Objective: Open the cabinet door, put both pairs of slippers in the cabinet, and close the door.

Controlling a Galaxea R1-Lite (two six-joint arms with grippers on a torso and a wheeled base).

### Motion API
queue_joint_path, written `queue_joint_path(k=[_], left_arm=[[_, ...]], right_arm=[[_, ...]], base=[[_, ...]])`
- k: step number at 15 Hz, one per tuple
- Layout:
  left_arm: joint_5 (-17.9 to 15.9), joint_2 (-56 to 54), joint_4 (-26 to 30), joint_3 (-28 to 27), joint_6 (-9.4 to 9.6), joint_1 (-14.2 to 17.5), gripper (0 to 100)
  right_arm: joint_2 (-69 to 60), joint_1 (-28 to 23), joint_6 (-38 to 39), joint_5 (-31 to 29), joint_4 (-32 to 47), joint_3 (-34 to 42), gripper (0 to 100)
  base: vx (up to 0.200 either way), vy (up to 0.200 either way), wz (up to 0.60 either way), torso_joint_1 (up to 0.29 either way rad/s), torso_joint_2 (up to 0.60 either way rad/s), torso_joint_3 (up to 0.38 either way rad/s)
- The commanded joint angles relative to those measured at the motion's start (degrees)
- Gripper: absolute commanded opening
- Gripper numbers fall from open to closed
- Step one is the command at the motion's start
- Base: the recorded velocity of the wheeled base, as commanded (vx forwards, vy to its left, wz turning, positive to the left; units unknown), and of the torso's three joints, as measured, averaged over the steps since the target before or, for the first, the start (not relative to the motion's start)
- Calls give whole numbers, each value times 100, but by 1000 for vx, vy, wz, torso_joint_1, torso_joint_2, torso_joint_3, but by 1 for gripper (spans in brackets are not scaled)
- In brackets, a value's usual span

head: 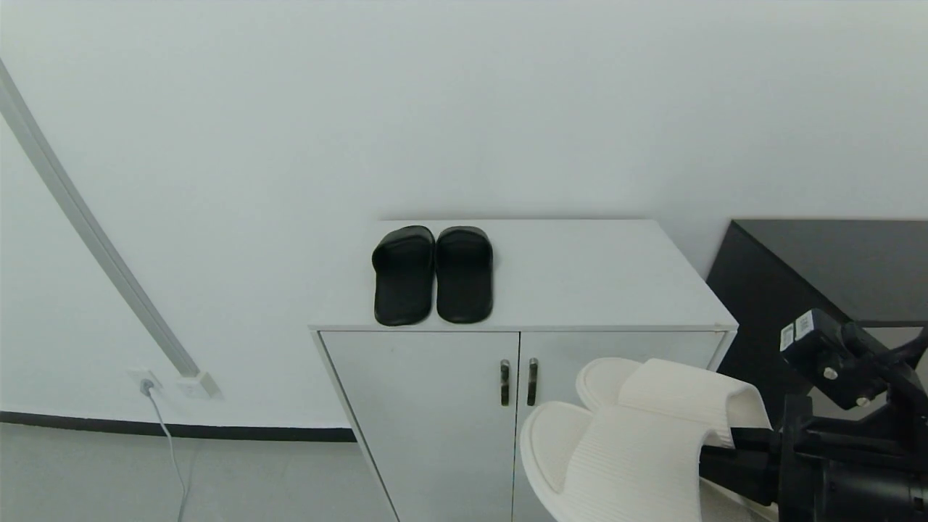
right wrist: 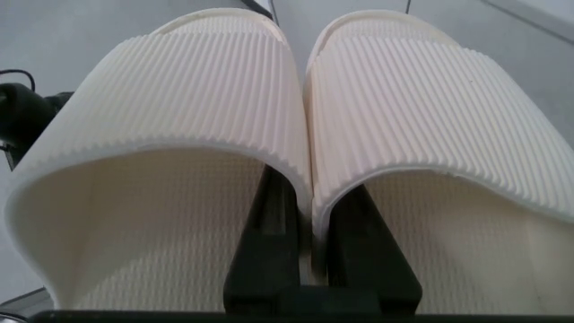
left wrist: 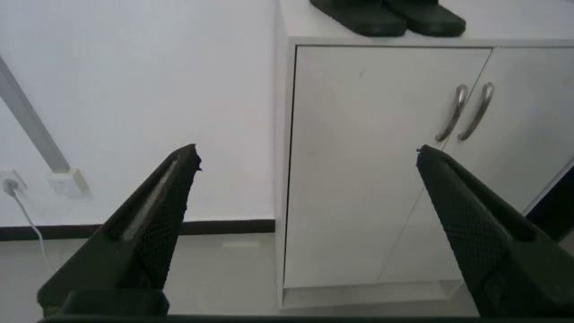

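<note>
Cabinet (head: pixel 420 406), both doors shut, floor (head: pixel 109 471) on its left and a dark table (head: pixel 834 254) close on its right; black slippers (head: pixel 433 275) sit paired at its top's front edge. My right gripper (right wrist: pixel 312 224), a finger inside each shoe per its wrist view, pinches the white slippers (head: pixel 638 435) before the right door; my left gripper (left wrist: pixel 307 154) gapes wide, holding nothing.

Wall (head: pixel 464 109): white and plain
Floor (head: pixel 87 478): grey
Table (head: pixel 855 254): black, on the right
Socket (head: pixel 145 378): low on the wall, cord (head: pixel 168 435) plugged in
</note>
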Motion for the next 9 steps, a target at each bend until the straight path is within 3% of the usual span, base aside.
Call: queue_joint_path(k=[1,9], left_arm=[[-2,7,-2,1,-1,2,100],[-2,7,-2,1,-1,2,100]], right_arm=[[-22,29,-52,1,-1,16,0],[22,38,-78,28,-9,16,0]], base=[[0,0,0,-237,544,330],[0,0,0,-215,532,320]])
